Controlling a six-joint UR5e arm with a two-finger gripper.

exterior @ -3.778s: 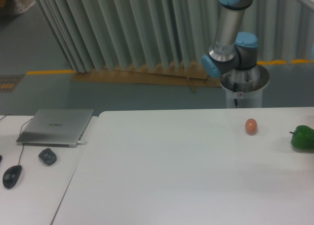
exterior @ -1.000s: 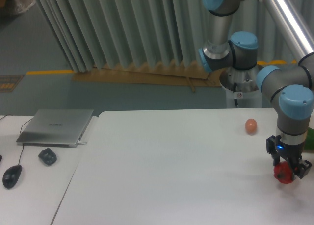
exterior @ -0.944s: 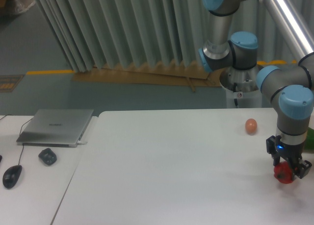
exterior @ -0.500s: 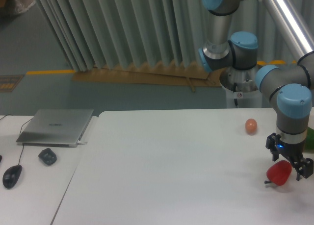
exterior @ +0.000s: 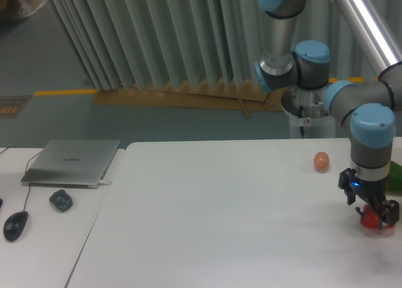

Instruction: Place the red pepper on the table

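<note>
One arm over the far right of the bench (exterior: pixel 207 213), pincer (exterior: pixel 375 216) pointing straight down with the red pepper (exterior: pixel 371 220) right under it. Pepper looks to be sitting on or just at the bench surface, mostly hidden behind the dark fingers; only a strip of red shows low between them. Can't tell from this angle whether the pincer is clamped on the pepper or already let go: fingers sit close on both sides and no gap is readable.

Step in hand, my read: the set-down itself, right at the release point. Placement spot is fine, with open bench around it.

Neighbours: orange-pink ball (exterior: pixel 321 161) well apart, further back on the bench. Green pepper (exterior: pixel 396 177) at the right edge, mostly behind the arm's wrist, near the pincer.

Next move calls for: fingers fully opened, then a straight vertical retreat so the pads don't drag or tip the pepper. It's round and glossy, likely to roll if nudged. Avoid swinging right on the way out; the green pepper is close.
</note>
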